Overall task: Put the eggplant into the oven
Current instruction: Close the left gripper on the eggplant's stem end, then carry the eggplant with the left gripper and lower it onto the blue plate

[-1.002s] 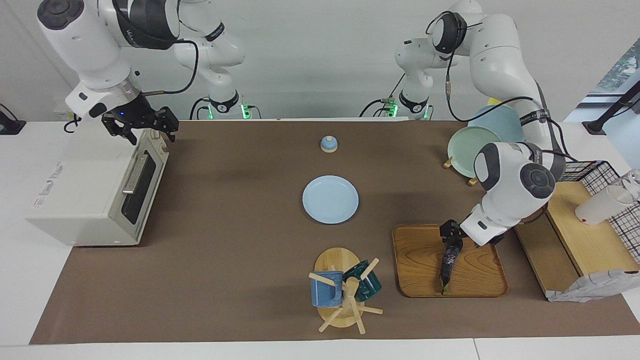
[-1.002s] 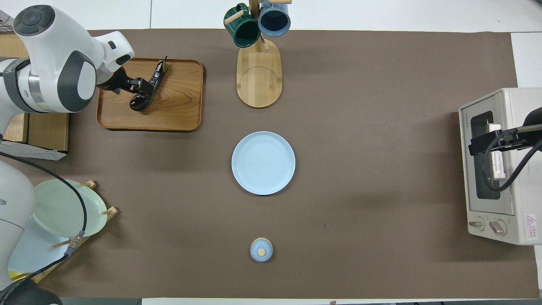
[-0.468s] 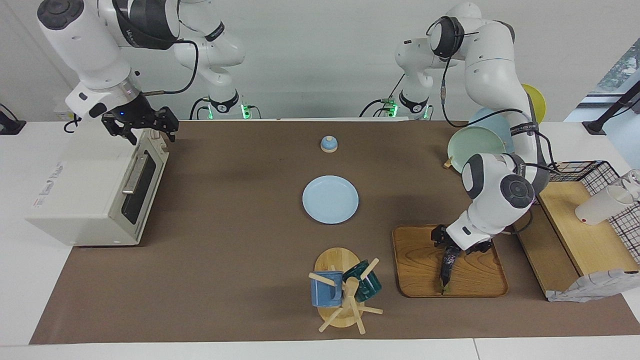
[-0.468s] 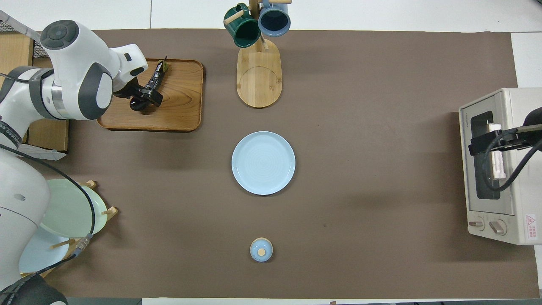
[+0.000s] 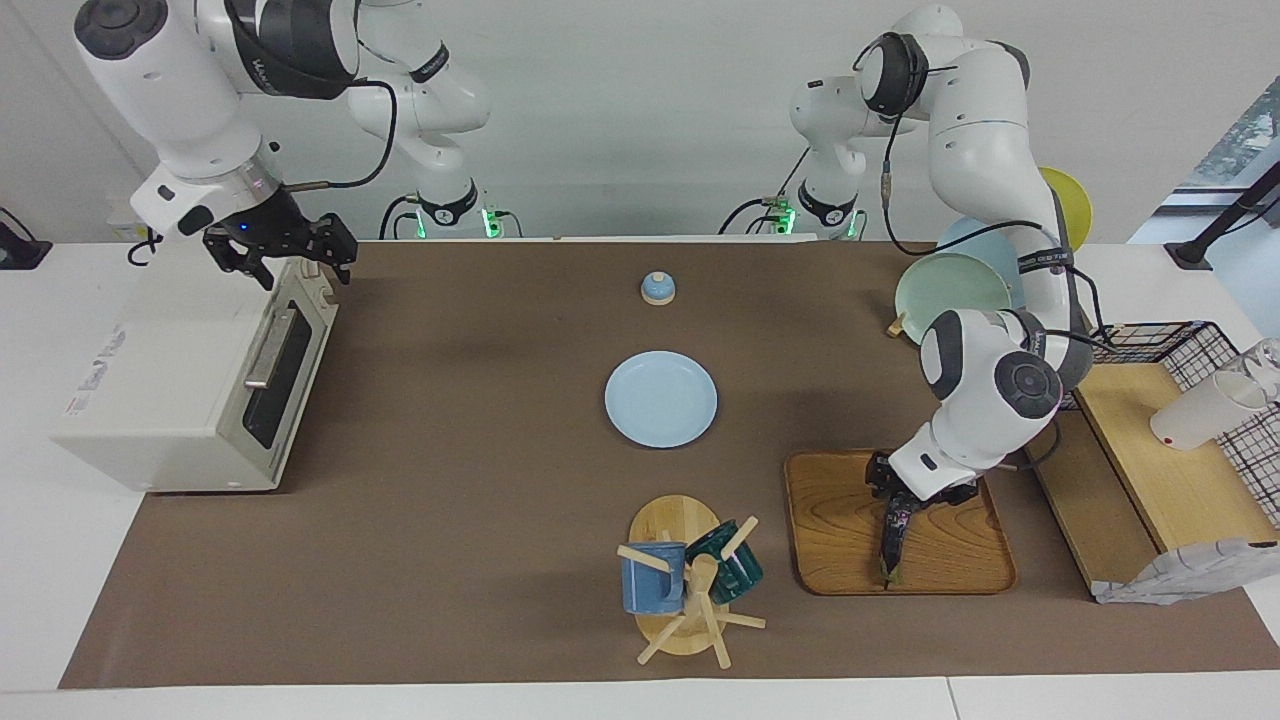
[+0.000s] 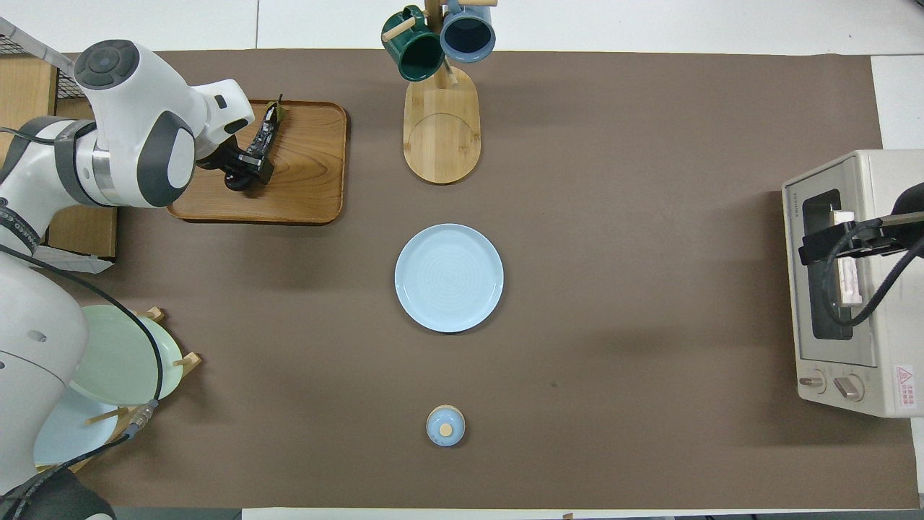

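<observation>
The eggplant (image 5: 893,538), dark and slender with a green tip, lies on a wooden tray (image 5: 838,520) at the left arm's end of the table. It also shows in the overhead view (image 6: 264,134) on the tray (image 6: 310,184). My left gripper (image 5: 900,499) is down on the eggplant's thick end, open, a finger on each side (image 6: 245,165). The white oven (image 5: 170,380) stands at the right arm's end with its door shut (image 6: 859,289). My right gripper (image 5: 295,262) is open and waits just over the oven's top front edge (image 6: 837,245).
A light blue plate (image 5: 660,398) lies mid-table, with a small blue lidded pot (image 5: 657,288) nearer the robots. A mug tree (image 5: 690,580) with two mugs stands beside the tray. A plate rack (image 5: 950,288) and a wooden box (image 5: 1165,470) stand at the left arm's end.
The left arm has lowered its gripper onto the eggplant's thick end. The eggplant and the right arm have not moved.
</observation>
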Robot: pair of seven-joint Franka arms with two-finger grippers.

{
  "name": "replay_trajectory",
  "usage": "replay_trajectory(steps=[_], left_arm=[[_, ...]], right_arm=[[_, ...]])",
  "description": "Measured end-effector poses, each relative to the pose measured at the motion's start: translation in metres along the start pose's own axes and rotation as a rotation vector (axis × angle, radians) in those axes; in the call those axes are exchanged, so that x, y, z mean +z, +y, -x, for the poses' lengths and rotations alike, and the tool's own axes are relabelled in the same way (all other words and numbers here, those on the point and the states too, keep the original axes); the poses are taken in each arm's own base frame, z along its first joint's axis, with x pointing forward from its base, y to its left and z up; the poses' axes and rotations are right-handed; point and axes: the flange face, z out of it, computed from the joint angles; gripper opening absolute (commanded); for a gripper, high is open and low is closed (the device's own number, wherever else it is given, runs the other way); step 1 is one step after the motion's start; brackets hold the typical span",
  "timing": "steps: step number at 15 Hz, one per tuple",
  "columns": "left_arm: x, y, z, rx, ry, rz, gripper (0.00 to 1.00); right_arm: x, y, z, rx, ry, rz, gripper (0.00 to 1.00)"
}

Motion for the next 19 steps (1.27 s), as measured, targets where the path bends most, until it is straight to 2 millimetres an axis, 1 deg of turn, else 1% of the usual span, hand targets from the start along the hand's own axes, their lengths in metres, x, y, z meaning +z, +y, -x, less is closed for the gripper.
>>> replay_trajectory(steps=[1, 3, 4, 5, 7, 9, 10, 11, 12, 13, 14, 15, 16, 17, 19], left_arm=[[0.0, 0.0, 0.0, 0.0, 0.0, 0.0, 0.0], [-0.003, 0.0, 0.0, 0.0, -0.005, 0.0, 0.0], [-0.007, 0.0, 0.0, 0.0, -0.011, 0.001, 0.0], [-0.015, 0.002, 0.0, -0.004, -0.009, 0.004, 0.0], [-0.045, 0.014, 0.002, -0.034, -0.003, 0.014, 0.0], [-0.086, 0.029, 0.013, -0.085, -0.006, 0.037, 0.0], [-0.108, 0.04, 0.021, -0.115, -0.014, 0.05, 0.0], [-0.127, 0.055, 0.03, -0.137, -0.029, 0.056, 0.0], [-0.142, 0.074, 0.041, -0.155, -0.042, 0.057, 0.0], [-0.15, 0.094, 0.05, -0.169, -0.051, 0.062, 0.0], [-0.153, 0.115, 0.059, -0.175, -0.061, 0.072, 0.0], [-0.151, 0.133, 0.068, -0.174, -0.077, 0.073, 0.0], [-0.147, 0.146, 0.076, -0.172, -0.093, 0.069, 0.0], [-0.143, 0.151, 0.083, -0.176, -0.105, 0.066, 0.0], [-0.138, 0.147, 0.088, -0.21, -0.113, 0.078, 0.0]], right_arm=[[0.0, 0.0, 0.0, 0.0, 0.0, 0.0, 1.0], [0.0, 0.0, 0.0, 0.0, 0.0, 0.0, 1.0], [0.0, 0.0, 0.0, 0.0, 0.0, 0.0, 1.0], [0.0, 0.0, 0.0, 0.0, 0.0, 0.0, 1.0], [0.0, 0.0, 0.0, 0.0, 0.0, 0.0, 1.0], [0.0, 0.0, 0.0, 0.0, 0.0, 0.0, 1.0], [0.0, 0.0, 0.0, 0.0, 0.0, 0.0, 1.0], [0.0, 0.0, 0.0, 0.0, 0.0, 0.0, 1.0], [0.0, 0.0, 0.0, 0.0, 0.0, 0.0, 1.0], [0.0, 0.0, 0.0, 0.0, 0.0, 0.0, 1.0], [0.0, 0.0, 0.0, 0.0, 0.0, 0.0, 1.0], [0.0, 0.0, 0.0, 0.0, 0.0, 0.0, 1.0], [0.0, 0.0, 0.0, 0.0, 0.0, 0.0, 1.0], [0.0, 0.0, 0.0, 0.0, 0.0, 0.0, 1.0], [0.0, 0.0, 0.0, 0.0, 0.0, 0.0, 1.0]])
